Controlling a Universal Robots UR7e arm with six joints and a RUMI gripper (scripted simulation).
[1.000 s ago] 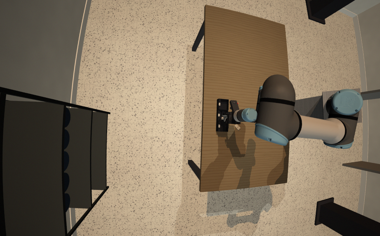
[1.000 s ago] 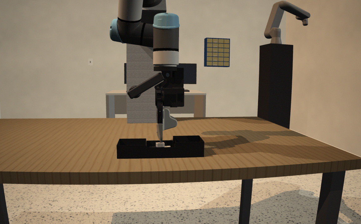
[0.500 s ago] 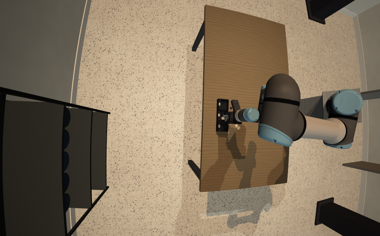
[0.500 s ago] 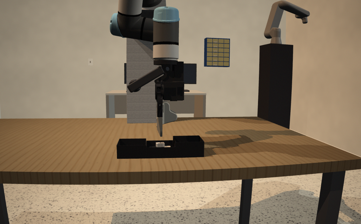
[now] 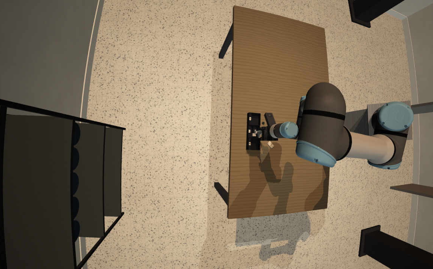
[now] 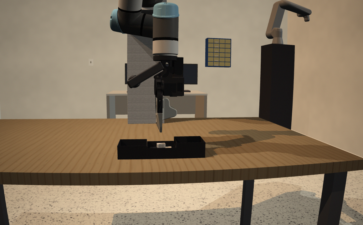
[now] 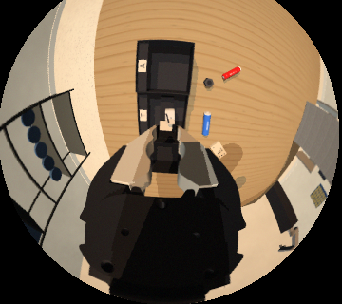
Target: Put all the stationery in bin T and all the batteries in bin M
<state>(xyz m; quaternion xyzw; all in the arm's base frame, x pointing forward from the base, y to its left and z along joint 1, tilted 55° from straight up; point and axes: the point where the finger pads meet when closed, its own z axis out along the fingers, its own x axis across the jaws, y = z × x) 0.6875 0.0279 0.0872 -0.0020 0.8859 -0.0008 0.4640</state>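
Note:
My gripper (image 5: pixel 257 133) (image 6: pixel 160 131) (image 7: pixel 167 126) is open with a narrow gap, empty, above the low middle bin (image 6: pixel 160 153). White pieces lie in that bin, one a slotted white block (image 6: pixel 160 145). A blue cylinder like a battery (image 7: pixel 206 123) and a red one (image 7: pixel 231 73) lie on the table beside the bins. The bin marked A (image 6: pixel 131 151) (image 7: pixel 166 91) and the other end bin (image 6: pixel 189 148) stand upright; the middle and other end labels are too small to read surely. The gripper partly hides the bins in the wrist view.
A dark hex nut (image 5: pixel 263 123) (image 7: pixel 208 83) lies near the bin marked A. A pale dotted block (image 5: pixel 270 144) (image 7: pixel 218 150) lies on the wooden table (image 5: pixel 271 67) (image 6: pixel 51 139) (image 7: pixel 256 24). The row of bins stands near the table's edge.

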